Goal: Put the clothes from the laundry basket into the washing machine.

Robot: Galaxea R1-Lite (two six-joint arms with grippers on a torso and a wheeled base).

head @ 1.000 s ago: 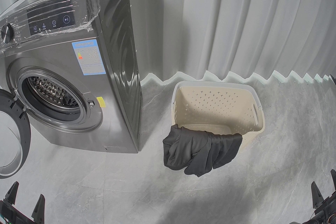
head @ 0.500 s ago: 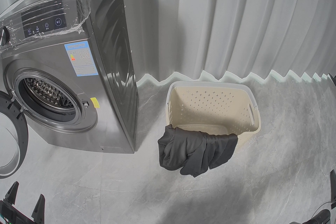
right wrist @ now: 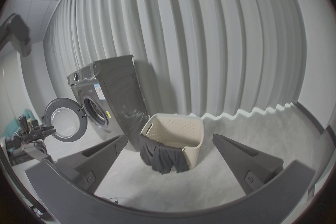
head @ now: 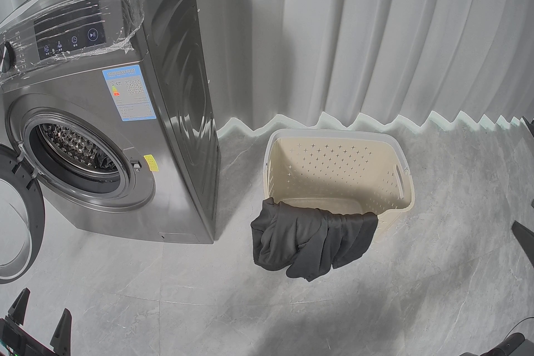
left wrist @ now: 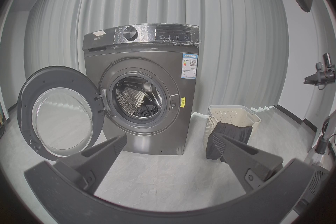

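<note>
Charcoal garment (head: 311, 243), draped over the near rim of the laundry basket (head: 401, 190), mostly hanging down the outer wall toward the floor, lowest fold seemingly just short of it. Cream basket otherwise apparently bare inside, standing on the floor just beside the right flank of the washing machine (head: 172, 112), near the curtain (head: 361, 23). Round door (head: 14, 229) swung fully open to the left; drum mouth (head: 78, 154) unobstructed, with a dark piece of cloth (head: 104, 159) already lying inside.

Right tool (right wrist: 169, 137): jaws spread wide, nothing held, well apart from the basket and aimed at it. Left tool (left wrist: 168, 137): likewise wide and empty, low before the machine's front.

Probably the reach for the last garment. Approach with the right tool, being the nearer one. Come down on the thick bunched fold at the rim rather than on the thin dangling edge; close deep enough to gather several layers. Lift straight up before swinging left, clearing the rim without tipping the light basket. Carry high enough to keep the tail off the floor. Push well past the door seal before release, leaving no cloth trailing over the lip.
</note>
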